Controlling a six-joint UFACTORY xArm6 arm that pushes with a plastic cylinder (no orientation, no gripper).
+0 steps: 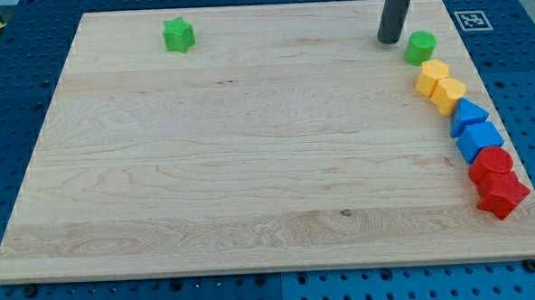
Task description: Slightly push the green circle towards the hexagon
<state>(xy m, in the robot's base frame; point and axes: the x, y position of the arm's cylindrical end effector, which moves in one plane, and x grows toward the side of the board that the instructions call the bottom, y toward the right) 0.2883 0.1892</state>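
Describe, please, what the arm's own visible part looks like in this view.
Only a straight, round rod shows, dark grey to black, plain and smooth, with no markings, cables or sleeve visible. It enters from the view's top edge; my tip ends blunt and flat. The rest of the arm is out of frame.

Your arm shows only as its dark rod, entering from the view's top edge at about one o'clock and dropping nearly straight down with a faint lean. My tip (pixel 389 41) rests on the tabletop (pixel 249 151), at roughly one o'clock from the view's centre. Nothing above the rod is visible.
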